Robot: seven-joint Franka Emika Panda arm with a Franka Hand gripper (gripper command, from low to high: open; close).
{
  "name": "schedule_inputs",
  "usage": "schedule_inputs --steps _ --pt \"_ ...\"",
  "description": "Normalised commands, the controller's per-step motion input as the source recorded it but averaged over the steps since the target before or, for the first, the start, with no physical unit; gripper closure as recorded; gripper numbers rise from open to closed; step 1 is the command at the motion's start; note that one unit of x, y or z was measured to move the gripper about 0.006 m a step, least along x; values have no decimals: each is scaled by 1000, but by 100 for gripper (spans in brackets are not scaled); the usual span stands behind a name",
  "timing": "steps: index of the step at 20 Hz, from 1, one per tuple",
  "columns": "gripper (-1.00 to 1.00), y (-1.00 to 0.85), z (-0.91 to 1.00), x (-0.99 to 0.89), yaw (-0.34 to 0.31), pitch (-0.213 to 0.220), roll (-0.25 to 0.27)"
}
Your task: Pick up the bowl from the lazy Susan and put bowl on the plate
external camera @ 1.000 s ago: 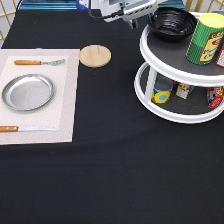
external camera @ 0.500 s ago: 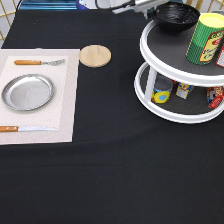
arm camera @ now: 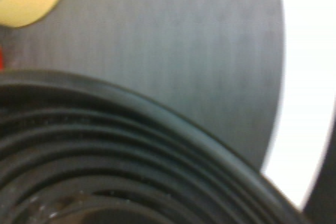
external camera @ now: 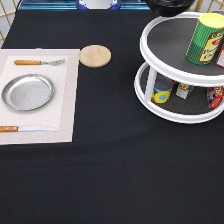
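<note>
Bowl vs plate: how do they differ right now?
The bowl is glossy black and ridged inside; the plate is smooth shiny silver. The bowl is at the exterior view's top edge, above the lazy Susan, partly out of frame; the plate lies flat on the placemat at the left. Both are round and shallow. The gripper is not visible.
</note>
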Motion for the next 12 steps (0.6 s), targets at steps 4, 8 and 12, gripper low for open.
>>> schedule_inputs --steps 4,8,12 --pt "100 -923 0 408 -21 2 0" --pt "100 -964 0 486 -3 -4 0" --pt "100 -892 0 482 -25 -7 0"
